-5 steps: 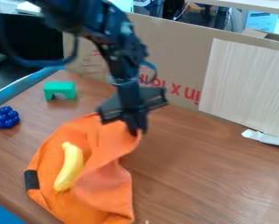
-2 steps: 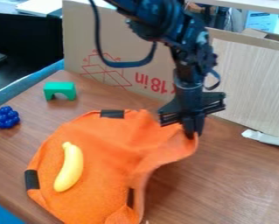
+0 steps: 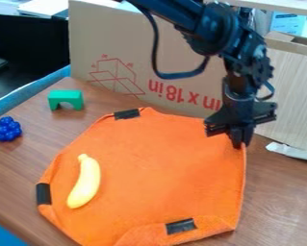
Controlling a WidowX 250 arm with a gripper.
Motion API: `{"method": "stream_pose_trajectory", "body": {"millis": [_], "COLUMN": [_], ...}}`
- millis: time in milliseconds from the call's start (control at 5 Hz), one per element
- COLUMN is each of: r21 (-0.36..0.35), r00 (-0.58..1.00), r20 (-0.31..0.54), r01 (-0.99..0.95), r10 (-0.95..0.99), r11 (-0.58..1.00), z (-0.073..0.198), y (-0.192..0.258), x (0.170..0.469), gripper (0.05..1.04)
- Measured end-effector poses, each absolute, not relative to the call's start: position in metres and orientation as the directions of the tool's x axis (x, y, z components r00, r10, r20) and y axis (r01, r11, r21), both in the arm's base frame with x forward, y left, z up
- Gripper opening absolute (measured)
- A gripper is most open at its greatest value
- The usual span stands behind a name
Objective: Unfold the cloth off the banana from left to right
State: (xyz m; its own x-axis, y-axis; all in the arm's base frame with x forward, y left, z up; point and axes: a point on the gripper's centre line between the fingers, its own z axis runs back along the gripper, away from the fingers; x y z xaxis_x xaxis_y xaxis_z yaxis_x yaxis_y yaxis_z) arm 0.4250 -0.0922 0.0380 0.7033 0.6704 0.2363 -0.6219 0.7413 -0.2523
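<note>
Since the banana (image 3: 85,181) lies fully uncovered in the camera view, the main part of the unfolding looks done. It rests on the left part of the orange cloth (image 3: 162,163), a little inside the left edge, with its stem end pointing away from the camera. The orange cloth spreads broadly to the right of it over the brown table (image 3: 284,192), and no layer lies across the fruit. At the cloth's far right corner is the gripper (image 3: 239,145), its jaws drawn together with a pinch of fabric between them, the corner held close to the table. The right edge runs fairly straight from that corner towards the camera. Black patches show at the far edge (image 3: 126,114), at the left edge (image 3: 44,193) and on the near side (image 3: 181,226). Along that near side the fabric looks rumpled or turned over in a narrow strip, so the cloth is not perfectly flat, though this hardly seems to matter for clearing the banana. What is left, as I judge it, is small: lay the held corner down, let go of it and lift clear without dragging the fabric, since a tug could ruck the cloth or shift the banana.
</note>
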Motion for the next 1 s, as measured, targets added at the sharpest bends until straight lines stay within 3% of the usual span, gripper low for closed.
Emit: {"method": "stream_pose_trajectory", "body": {"millis": [200,400,600,800,1000], "r21": [-0.242,-0.236,-0.238,-0.277,-0.377], "r00": [0.709,0.733,0.728,0.719,0.709], "r20": [0.242,0.246,0.269,0.282,0.303], "r01": [-0.617,-0.59,-0.584,-0.572,-0.524], "r10": [0.662,0.635,0.631,0.635,0.636], "r11": [0.749,0.772,0.776,0.772,0.764], "z": [0.016,0.006,0.002,0.019,0.064], "y": [-0.096,-0.099,-0.097,-0.098,-0.105], "x": [0.433,0.439,0.436,0.429,0.428], "gripper": [0.076,0.224,0.482,0.776,0.994]}}
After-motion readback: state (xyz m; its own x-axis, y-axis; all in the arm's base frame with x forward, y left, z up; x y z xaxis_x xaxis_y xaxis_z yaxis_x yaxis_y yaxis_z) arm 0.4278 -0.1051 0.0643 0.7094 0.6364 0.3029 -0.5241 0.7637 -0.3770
